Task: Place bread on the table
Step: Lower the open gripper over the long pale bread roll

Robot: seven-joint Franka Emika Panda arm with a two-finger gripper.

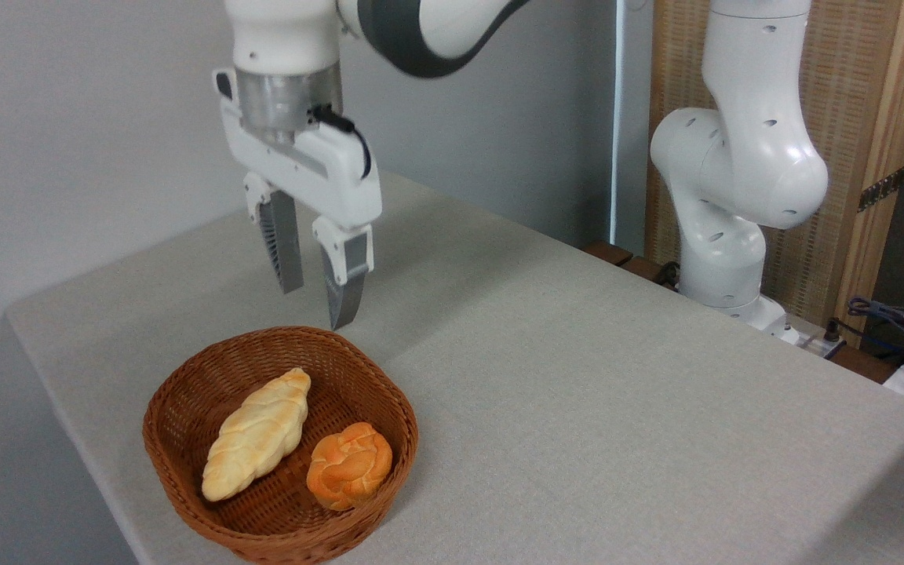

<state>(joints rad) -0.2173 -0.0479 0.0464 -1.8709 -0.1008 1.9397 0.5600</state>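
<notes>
The bread [257, 434], a long pale-yellow braided loaf, lies slanted in the left half of a brown wicker basket [185, 400]. Beside it on the right sits a small round orange knotted bun [348, 465]. My gripper [317, 302] hangs open and empty above the basket's far rim, fingers pointing down, well clear of the loaf. The basket stands near the front left corner of the table [577, 408], which has a grey-beige cover.
The arm's white base [734, 196] stands at the back right edge of the table. Cables and dark items [903, 329] lie at the far right. A grey wall runs behind, and the table's left edge is close to the basket.
</notes>
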